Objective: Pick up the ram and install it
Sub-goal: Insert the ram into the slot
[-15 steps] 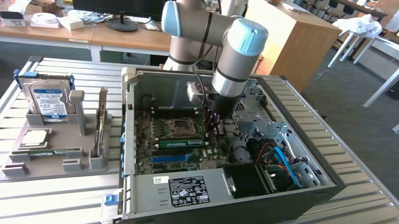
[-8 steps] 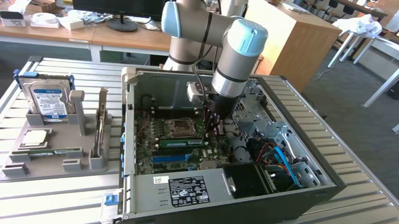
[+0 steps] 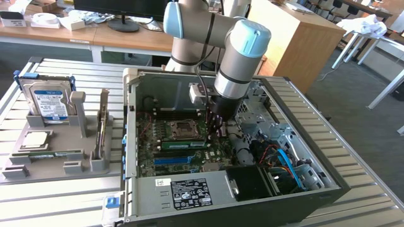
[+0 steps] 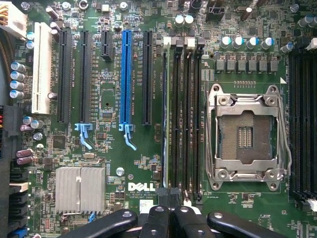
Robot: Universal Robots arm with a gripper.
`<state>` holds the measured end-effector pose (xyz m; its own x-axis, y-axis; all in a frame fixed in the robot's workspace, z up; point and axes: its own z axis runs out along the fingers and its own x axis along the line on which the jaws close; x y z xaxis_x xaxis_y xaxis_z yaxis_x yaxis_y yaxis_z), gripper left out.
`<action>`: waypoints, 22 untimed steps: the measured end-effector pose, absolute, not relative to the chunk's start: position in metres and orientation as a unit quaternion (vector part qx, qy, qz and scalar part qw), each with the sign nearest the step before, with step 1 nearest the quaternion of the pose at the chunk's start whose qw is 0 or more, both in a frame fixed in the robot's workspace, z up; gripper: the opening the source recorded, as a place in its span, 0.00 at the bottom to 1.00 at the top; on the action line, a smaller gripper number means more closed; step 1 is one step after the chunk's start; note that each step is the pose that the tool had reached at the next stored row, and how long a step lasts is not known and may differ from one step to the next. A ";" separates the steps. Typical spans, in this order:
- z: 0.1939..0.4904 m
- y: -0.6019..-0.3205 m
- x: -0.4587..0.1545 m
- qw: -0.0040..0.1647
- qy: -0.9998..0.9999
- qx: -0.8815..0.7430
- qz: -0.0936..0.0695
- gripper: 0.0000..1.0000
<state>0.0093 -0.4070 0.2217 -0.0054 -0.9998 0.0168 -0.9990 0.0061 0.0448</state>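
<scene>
The ram (image 3: 183, 144) is a thin green stick standing on edge in a memory slot of the motherboard (image 3: 165, 156), inside the open computer case. The wrist view looks straight down on the ram (image 4: 165, 114), which shows as a thin pale line in the slot nearest the black card slots. My gripper (image 3: 215, 134) reaches down into the case at one end of the ram. Its black fingers (image 4: 157, 220) are pressed together with nothing between them, and the gripper (image 4: 171, 208) hangs over the stick's near end. Whether it touches the stick I cannot tell.
The processor socket (image 4: 246, 136) is beside the memory slots, and a blue card slot (image 4: 126, 74) is on their other side. At the exterior view's left, a grey tray (image 3: 57, 168) carries a hard drive (image 3: 50, 101), a silver processor chip (image 3: 36, 138) and another green stick (image 3: 47, 153). Drive cages and cables (image 3: 284, 156) fill the case's right side.
</scene>
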 end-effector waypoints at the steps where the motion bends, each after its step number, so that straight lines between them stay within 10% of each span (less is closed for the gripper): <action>1: 0.222 -0.407 0.009 0.022 -0.709 0.705 -0.010 0.10; 22: 0.249 -0.407 0.009 0.022 -0.709 0.705 -0.010 0.10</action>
<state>0.0093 -0.4069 0.2488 -0.0055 -0.9998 0.0165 -0.9990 0.0062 0.0448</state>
